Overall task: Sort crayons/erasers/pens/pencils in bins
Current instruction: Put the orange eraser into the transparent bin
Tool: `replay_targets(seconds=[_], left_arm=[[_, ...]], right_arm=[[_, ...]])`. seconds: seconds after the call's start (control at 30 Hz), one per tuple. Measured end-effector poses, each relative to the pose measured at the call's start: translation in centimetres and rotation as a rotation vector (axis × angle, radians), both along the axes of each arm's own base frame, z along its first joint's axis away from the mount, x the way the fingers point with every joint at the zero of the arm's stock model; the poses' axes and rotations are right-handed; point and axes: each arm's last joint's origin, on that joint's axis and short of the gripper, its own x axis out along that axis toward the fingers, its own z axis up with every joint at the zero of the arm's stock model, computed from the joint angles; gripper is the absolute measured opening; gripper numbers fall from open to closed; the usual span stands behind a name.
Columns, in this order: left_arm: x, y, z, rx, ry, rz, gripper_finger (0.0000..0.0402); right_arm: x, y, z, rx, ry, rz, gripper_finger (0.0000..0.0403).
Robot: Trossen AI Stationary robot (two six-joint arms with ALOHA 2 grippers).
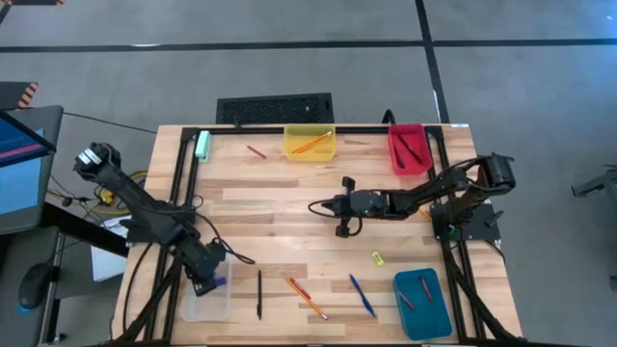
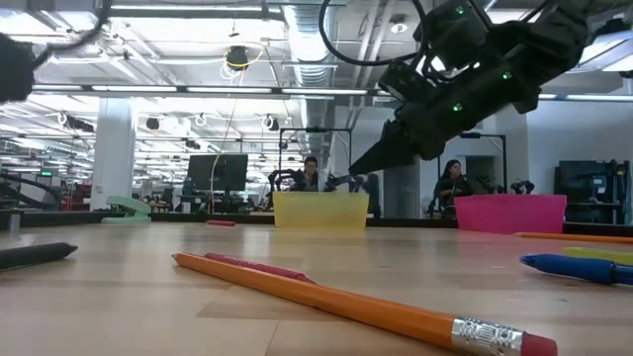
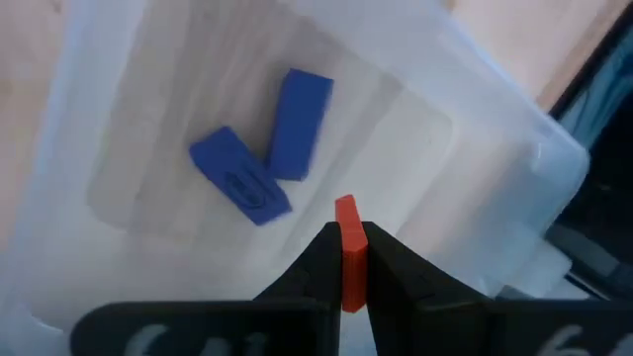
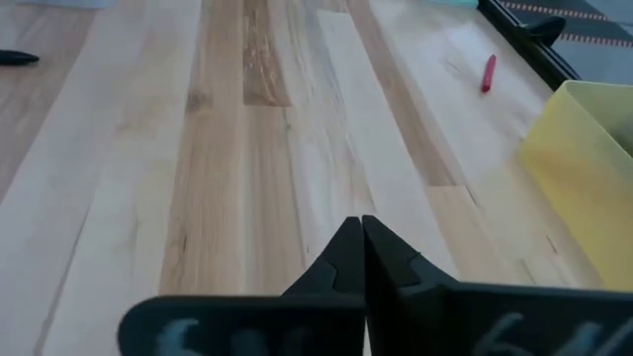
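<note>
My left gripper (image 3: 348,237) hangs over the clear bin (image 1: 205,299) at the table's near left, shut on a red-orange eraser (image 3: 348,259). Two blue erasers (image 3: 297,124) (image 3: 237,176) lie on that bin's floor. My right gripper (image 1: 314,205) is shut with nothing between its fingers, above the bare middle of the table; the low view shows its tip (image 2: 354,170) clear of the wood. An orange pencil (image 1: 307,297), a black pen (image 1: 258,294), a blue pen (image 1: 362,296) and a yellow eraser (image 1: 377,257) lie flat on the table. My left gripper pinches the red-orange eraser by its two flat sides (image 3: 348,272) between the two fingers. The eraser's end (image 3: 345,208) sticks out past the fingertips. The fingers slant down from above. The eraser is lifted clear, over the clear bin's inside.
The yellow bin (image 1: 308,145) at the far middle holds an orange pencil. The red bin (image 1: 410,149) stands at the far right, the teal bin (image 1: 422,304) at the near right, both with sticks inside. A red crayon (image 1: 255,151) and a pale-green block (image 1: 202,145) lie at the far left.
</note>
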Motion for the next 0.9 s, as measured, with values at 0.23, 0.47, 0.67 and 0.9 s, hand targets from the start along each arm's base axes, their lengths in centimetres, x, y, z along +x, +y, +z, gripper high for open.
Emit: replay_targets(seconds=[0.23, 0.47, 0.67, 0.9], left_arm=[[-0.4, 0.2, -1.4, -0.045, 0.020, -0.028, 0.0049], [-0.5, 0.1, -1.1, -0.093, 0.047, -0.031, 0.0116], [-0.8, 0.3, -0.2, -0.127, 0.012, -0.034, 0.0142], [-1.4, 0.9, 0.2, -0.122, 0.054, 0.025, 0.0144]], right_arm=[[0.0, 0.0, 0.0, 0.003, -0.005, -0.003, 0.0003], [0.0, 0.0, 0.1, 0.003, -0.008, -0.002, 0.0009], [0.0, 0.0, 0.1, 0.003, -0.008, -0.003, 0.0003], [0.0, 0.0, 0.0, 0.004, -0.008, -0.003, 0.0009]])
